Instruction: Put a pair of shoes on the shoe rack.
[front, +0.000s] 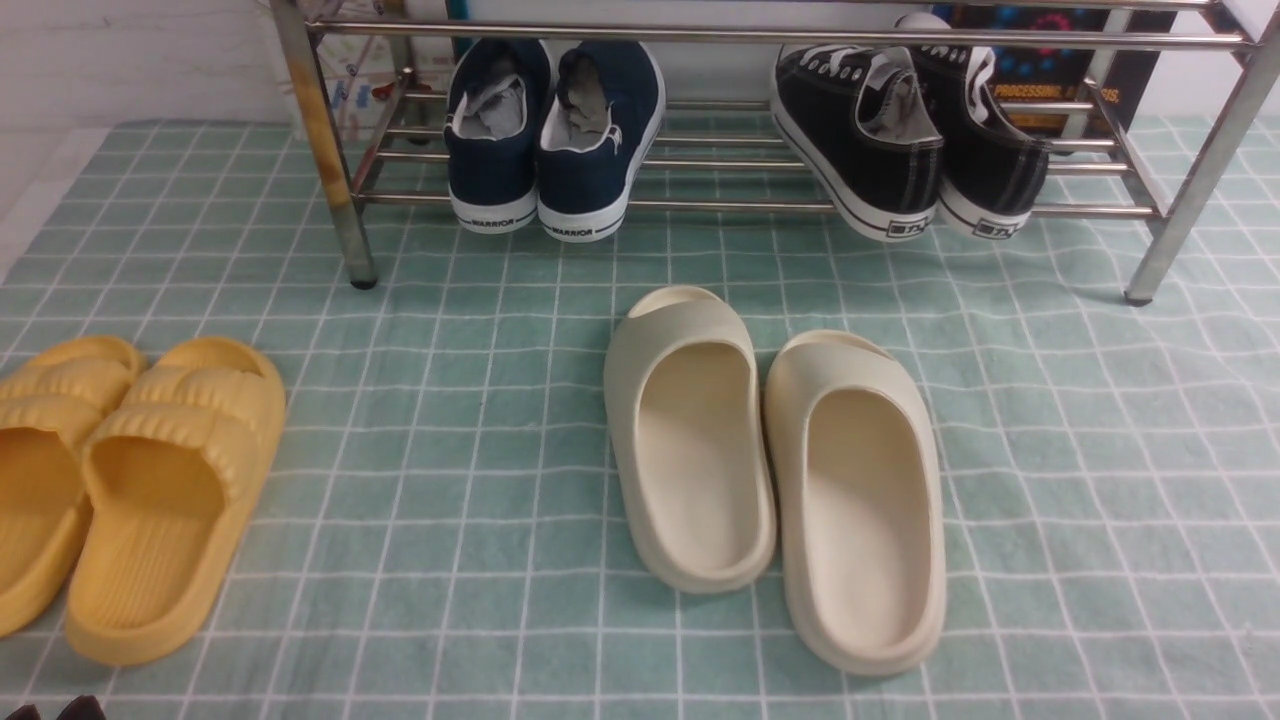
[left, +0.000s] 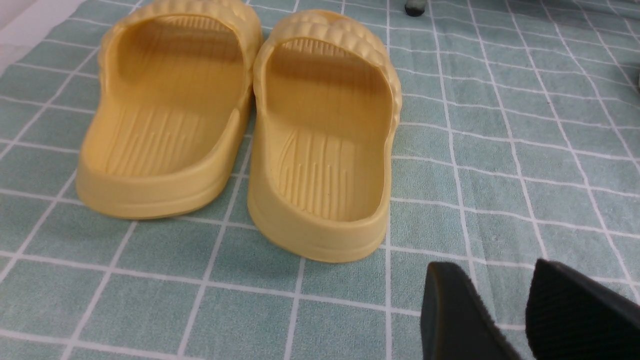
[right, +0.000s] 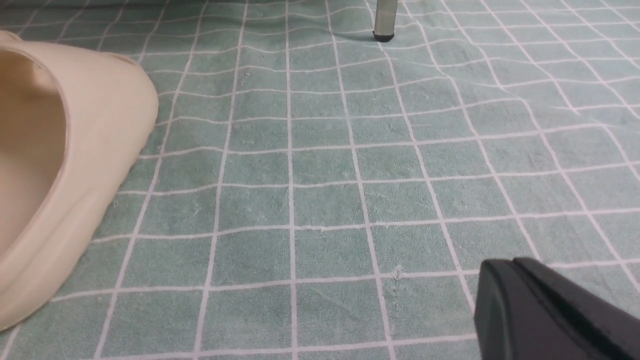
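Note:
The two black canvas sneakers (front: 862, 150) (front: 990, 155) stand side by side on the right of the shoe rack's lower shelf, heels toward me and poking over the front bar. The shoe rack (front: 760, 36) is shiny steel tube, and its left leg (front: 322, 150) is rust-stained. My left gripper (left: 492, 280) is open and empty, low over the mat beside the yellow slippers; its tips just show in the front view (front: 58, 708). My right gripper (right: 515, 265) is shut and empty, low over the mat right of the cream slippers.
Navy WARRIOR sneakers (front: 555, 140) sit on the shelf's left. Cream slippers (front: 770, 460) lie mid-mat; one shows in the right wrist view (right: 95, 150). Yellow slippers (front: 120, 480) (left: 240, 125) lie at front left. A rack foot (right: 384, 20) stands ahead of the right gripper.

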